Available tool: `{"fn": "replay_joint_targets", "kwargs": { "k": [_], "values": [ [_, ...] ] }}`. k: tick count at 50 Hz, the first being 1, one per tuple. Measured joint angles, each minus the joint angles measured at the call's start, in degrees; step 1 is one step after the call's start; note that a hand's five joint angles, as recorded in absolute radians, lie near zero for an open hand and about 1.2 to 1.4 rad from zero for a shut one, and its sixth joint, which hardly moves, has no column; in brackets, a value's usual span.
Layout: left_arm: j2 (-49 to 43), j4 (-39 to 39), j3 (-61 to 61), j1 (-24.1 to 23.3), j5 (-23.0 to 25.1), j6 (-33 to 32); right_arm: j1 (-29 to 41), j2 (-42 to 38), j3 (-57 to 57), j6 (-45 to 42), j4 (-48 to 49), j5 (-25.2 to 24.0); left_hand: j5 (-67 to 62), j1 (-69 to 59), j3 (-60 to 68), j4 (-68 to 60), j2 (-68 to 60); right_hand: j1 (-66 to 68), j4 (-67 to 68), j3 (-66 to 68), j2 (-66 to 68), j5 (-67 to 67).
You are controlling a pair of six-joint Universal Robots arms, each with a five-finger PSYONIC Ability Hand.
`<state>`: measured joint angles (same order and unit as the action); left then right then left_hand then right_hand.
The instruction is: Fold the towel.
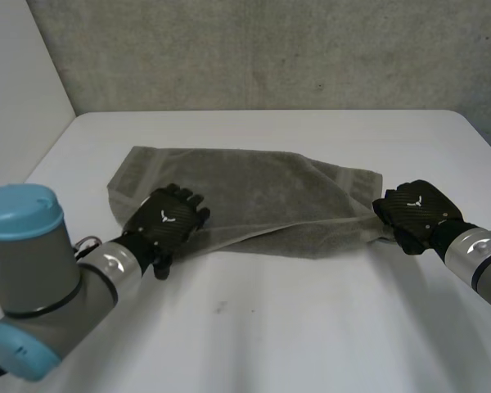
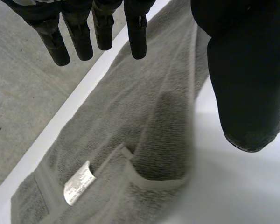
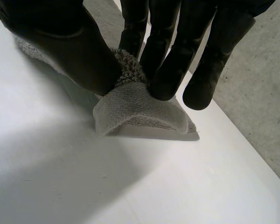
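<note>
Left hand [image 1: 168, 219], lower left of frame, fingers spread over towel [image 1: 262, 192]; right hand [image 1: 415, 211] pinches its right corner. We judge one rough fold in, more left.

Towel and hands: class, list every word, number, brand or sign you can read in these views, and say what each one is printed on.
Care tag sewn at the hem of the towel: faint print, too small to read.
Back of the left hand: a small white emblem, no legible letters.
Back of the right hand: the same white emblem, no legible letters.
No word or number can be read anywhere.
</note>
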<state>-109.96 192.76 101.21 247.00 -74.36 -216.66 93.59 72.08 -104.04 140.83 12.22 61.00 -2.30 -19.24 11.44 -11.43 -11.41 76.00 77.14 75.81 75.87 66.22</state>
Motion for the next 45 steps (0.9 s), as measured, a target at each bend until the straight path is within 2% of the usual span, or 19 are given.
{"fn": "replay_joint_targets", "kwargs": {
  "k": [7, 14, 23, 33, 39, 45],
  "values": [
    [-6.3, -1.2, -8.3, 0.7, 0.0, -1.5, 0.0, -0.1, -0.2, -0.1, 0.0, 0.0, 0.2, 0.0, -0.1, 0.2, 0.2, 0.0, 0.0, 0.0, 0.0, 0.0],
    [-11.2, -5.6, -16.4, 1.7, 0.4, -1.5, 0.0, -0.2, -0.3, -0.1, 0.0, 0.0, 0.2, 0.0, -0.1, 0.2, 0.2, 0.0, 0.0, 0.0, 0.0, 0.0],
    [-20.5, -23.0, -35.2, 2.3, 5.3, -1.7, -0.1, -0.7, -0.4, -0.3, 0.1, 0.0, -6.7, 0.0, 7.5, -7.5, -7.5, 0.0, 0.0, 0.0, 0.0, 0.0],
    [-30.9, -39.3, -52.9, 4.1, 6.7, -3.2, -0.1, -1.5, -0.5, -0.4, 0.1, 0.0, -14.9, -7.9, 15.8, -15.8, -15.8, 0.0, 0.0, 0.0, 0.0, 0.0],
    [-34.6, -43.7, -57.6, 5.0, 6.6, -6.8, -0.1, -1.6, -0.5, -0.4, 0.2, 0.0, -19.3, -12.5, 20.3, -20.3, -20.4, 0.0, 0.0, 0.0, 0.0, 0.0],
    [-35.5, -44.3, -58.4, 5.7, 6.4, -8.4, -0.1, -1.8, -0.5, -0.4, 0.2, 0.0, -21.9, -15.1, 22.9, -22.8, -22.9, 0.0, 0.0, 0.0, 0.0, 0.0]
  ]
}}
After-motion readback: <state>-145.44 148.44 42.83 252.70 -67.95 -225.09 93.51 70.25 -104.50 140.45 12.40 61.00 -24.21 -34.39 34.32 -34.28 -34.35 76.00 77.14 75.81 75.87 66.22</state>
